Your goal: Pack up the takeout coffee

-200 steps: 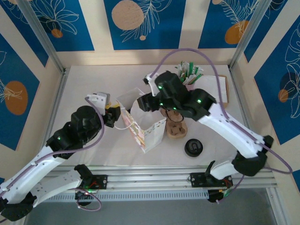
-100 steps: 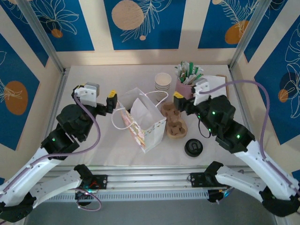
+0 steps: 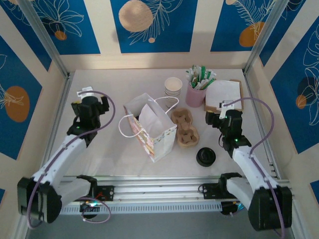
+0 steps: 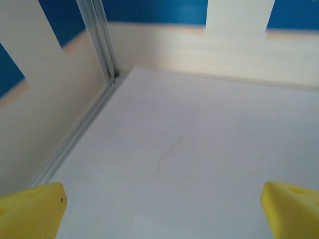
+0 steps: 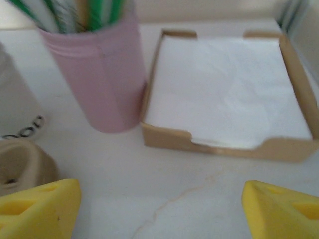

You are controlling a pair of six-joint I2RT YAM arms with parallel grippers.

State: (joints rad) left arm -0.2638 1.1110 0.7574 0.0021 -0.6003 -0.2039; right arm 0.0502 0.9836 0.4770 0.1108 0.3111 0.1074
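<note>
white table (image 3: 109,149), paper bag (image 3: 154,134), cup carrier (image 3: 185,130), pink holder (image 3: 195,95), napkin tray (image 3: 224,93), perhaps black lids (image 3: 205,157)

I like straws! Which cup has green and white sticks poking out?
The pink cup, beside the napkin tray. Green and white sticks poke from its top, while the stacked cream cups look empty.

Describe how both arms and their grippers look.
The left arm and right arm have white tubular links with black joint housings. A lilac cable loops along each. The left gripper and right gripper have wedge-shaped yellow fingers. Those on the right gripper show small moulded recesses.
</note>
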